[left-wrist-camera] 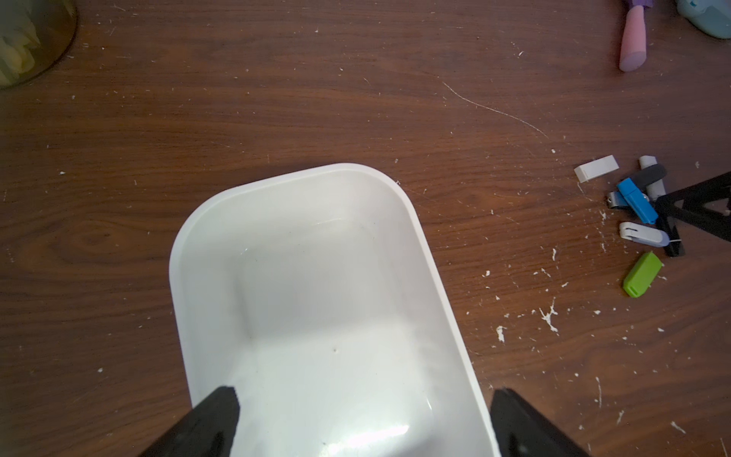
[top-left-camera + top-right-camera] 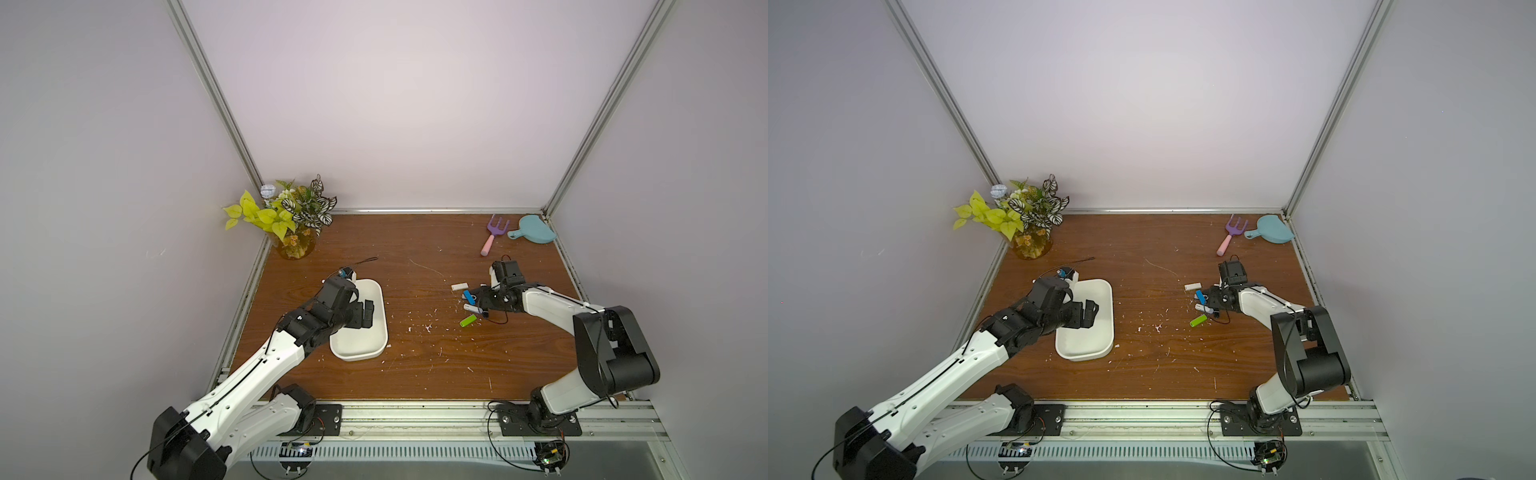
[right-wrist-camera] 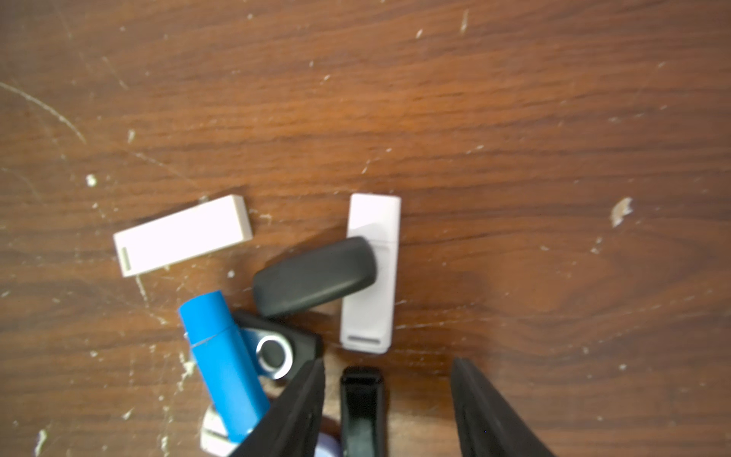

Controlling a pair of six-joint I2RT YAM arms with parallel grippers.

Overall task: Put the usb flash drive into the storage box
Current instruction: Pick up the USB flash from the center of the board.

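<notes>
The storage box [image 2: 376, 353] [image 2: 1084, 355] is a shallow white tray at the table's left, and its inside shows bare in the left wrist view [image 1: 277, 178]. My left gripper [image 2: 368, 313] [image 1: 364, 395] hangs open over it, holding nothing. Several usb flash drives lie in a heap at the right: white [image 3: 182, 235], dark grey [image 3: 314, 275], blue [image 3: 221, 356], green [image 2: 468, 320]. My right gripper [image 2: 478, 305] [image 3: 387, 362] is down at the heap. A black drive [image 3: 362, 403] lies between its fingers with a gap on both sides.
A plant in an amber vase [image 2: 295, 245] stands at the back left corner. A purple toy rake [image 2: 490, 235] and a light-blue scoop [image 2: 534, 228] lie at the back right. White flecks dot the wooden table [image 2: 415, 374].
</notes>
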